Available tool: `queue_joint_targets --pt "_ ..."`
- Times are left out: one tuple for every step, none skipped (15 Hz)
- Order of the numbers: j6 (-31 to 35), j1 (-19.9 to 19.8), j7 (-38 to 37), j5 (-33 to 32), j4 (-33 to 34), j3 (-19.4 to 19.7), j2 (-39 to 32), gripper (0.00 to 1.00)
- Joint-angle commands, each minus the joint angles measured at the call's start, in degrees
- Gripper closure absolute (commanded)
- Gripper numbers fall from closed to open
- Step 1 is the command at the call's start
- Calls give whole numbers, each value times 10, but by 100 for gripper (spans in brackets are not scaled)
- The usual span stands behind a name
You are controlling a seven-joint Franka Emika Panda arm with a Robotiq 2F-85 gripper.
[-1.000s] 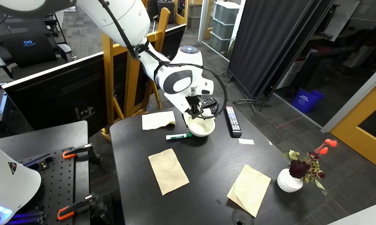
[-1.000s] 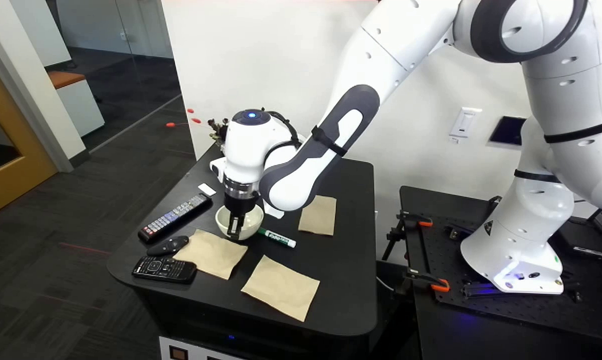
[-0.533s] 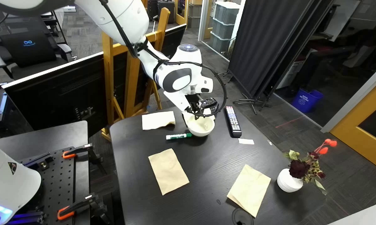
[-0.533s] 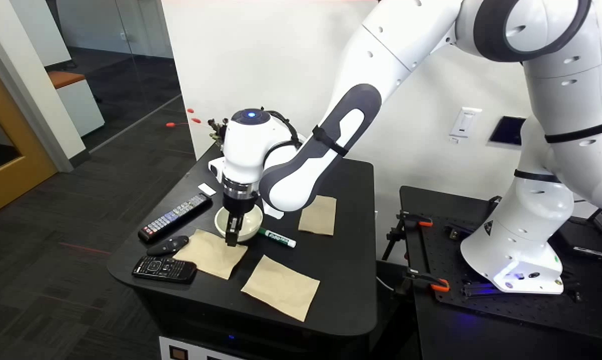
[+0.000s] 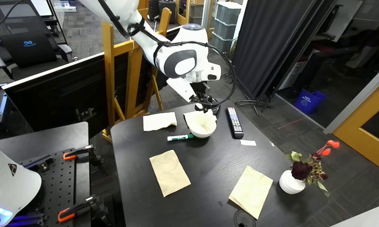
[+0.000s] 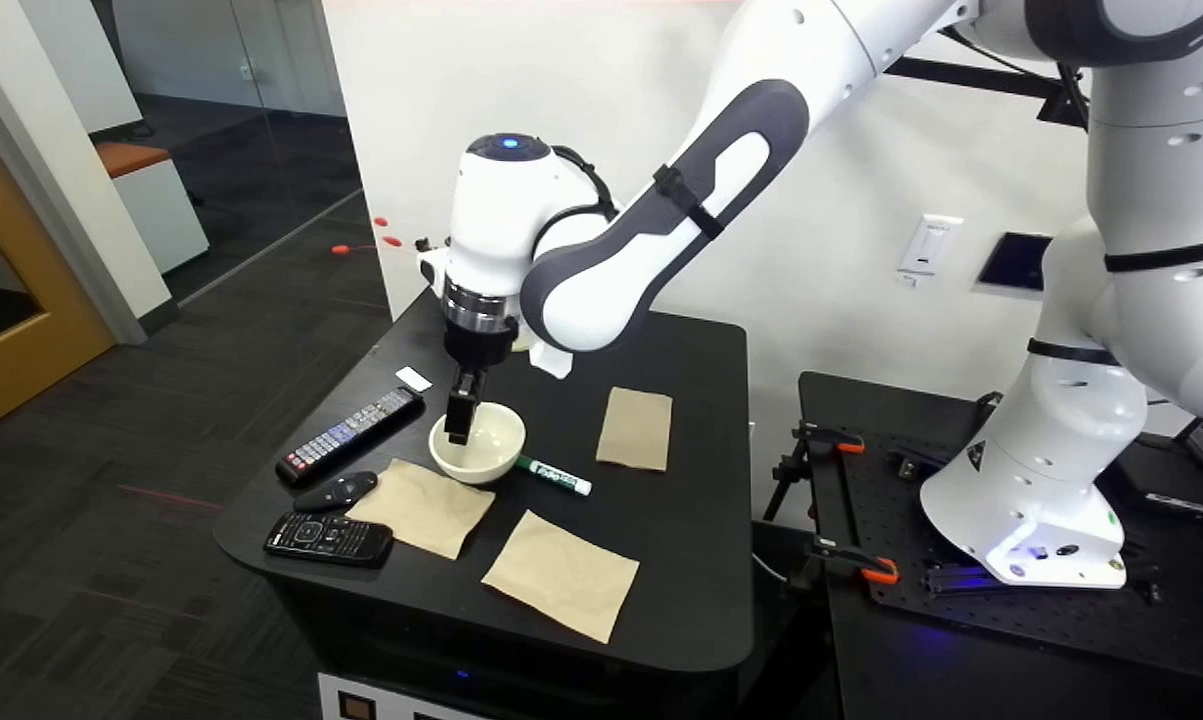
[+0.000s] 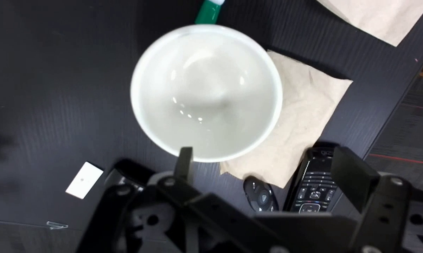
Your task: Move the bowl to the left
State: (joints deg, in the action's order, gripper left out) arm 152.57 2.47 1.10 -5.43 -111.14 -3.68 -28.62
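Note:
The white bowl (image 7: 206, 88) stands upright on the dark table with its cream inside facing up. It rests partly over a tan paper sheet in the wrist view. Nothing lies inside it. My gripper (image 7: 263, 154) is open, its two fingers (image 7: 185, 163) spread wide with nothing between them. From the wrist, one fingertip overlaps the bowl's near rim, and the other appears over a black remote. Seen from outside, the bowl (image 5: 203, 126) is below the gripper, and in an exterior view the black fingers (image 6: 461, 415) pass in front of the bowl (image 6: 491, 455), apparently above its rim.
A green marker (image 6: 554, 475) touches or nearly touches the bowl. A long remote (image 6: 351, 435), two smaller black remotes (image 6: 329, 538) and several tan papers (image 6: 561, 575) lie around it. A white vase with red flowers (image 5: 291, 182) stands near the table edge.
My gripper has opened and risen from the bowl, after being down at its rim a second ago. The bowl has barely shifted and stays beside the marker.

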Motion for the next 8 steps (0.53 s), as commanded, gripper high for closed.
queue_joint_targets --pt "-32 -13 31 17 -39 -5 62 0" --pt "-37 -16 40 20 -43 -7 70 0" --pt "-40 -16 42 20 -46 -6 77 0" --pt "-45 -21 55 26 -48 -10 82 0" --pt "-30 -5 27 10 -25 4 53 0" --pt "-30 -5 29 10 -26 4 56 0" --pt "-30 -5 29 10 -26 4 56 0" --pt "-30 -5 29 10 -26 4 54 0"
